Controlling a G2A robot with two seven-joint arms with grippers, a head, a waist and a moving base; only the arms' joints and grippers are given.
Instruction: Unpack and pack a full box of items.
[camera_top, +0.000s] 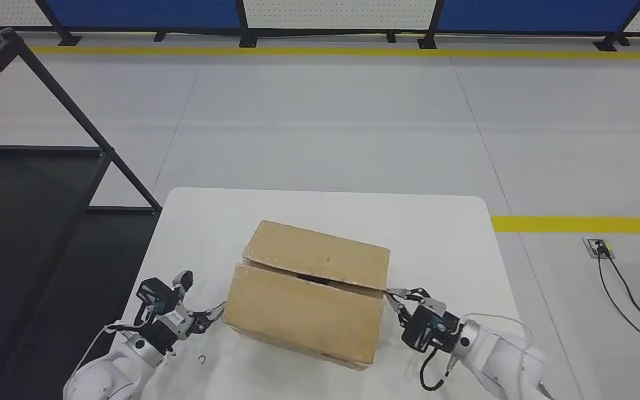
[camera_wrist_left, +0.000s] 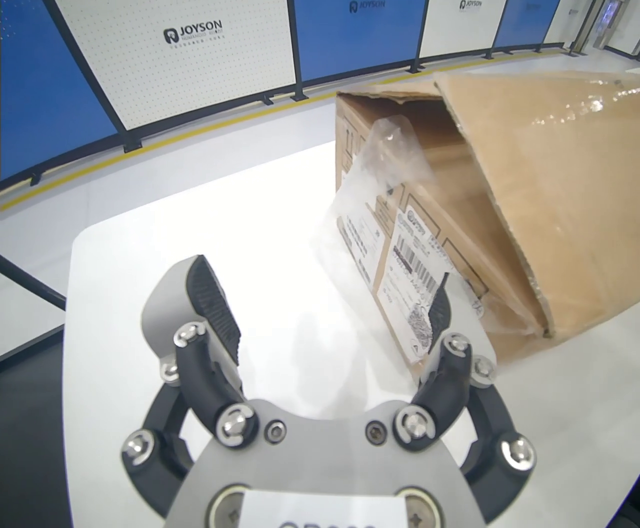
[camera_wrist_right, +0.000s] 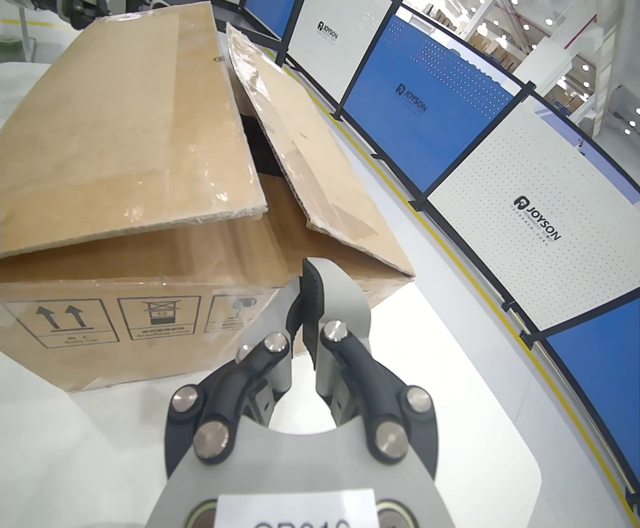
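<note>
Left tool (camera_wrist_left: 320, 280), spread wide, sits just beside the left end of the half-open brown cardboard box (camera_top: 305, 300), while the right tool (camera_wrist_right: 306, 285), pinched narrow, sits at its right end, all on the white table (camera_top: 440, 230).

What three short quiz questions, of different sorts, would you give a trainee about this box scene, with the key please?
1. True or false: the cardboard box stands on the floor.
2. The left pincer is: A) open, beside the box; B) shut on a flap; C) inside the box.
3. Fill in: the fingers of the right pincer are ____.
Key: 1. False, it stands on the white table. 2. A. 3. Shut.
</note>
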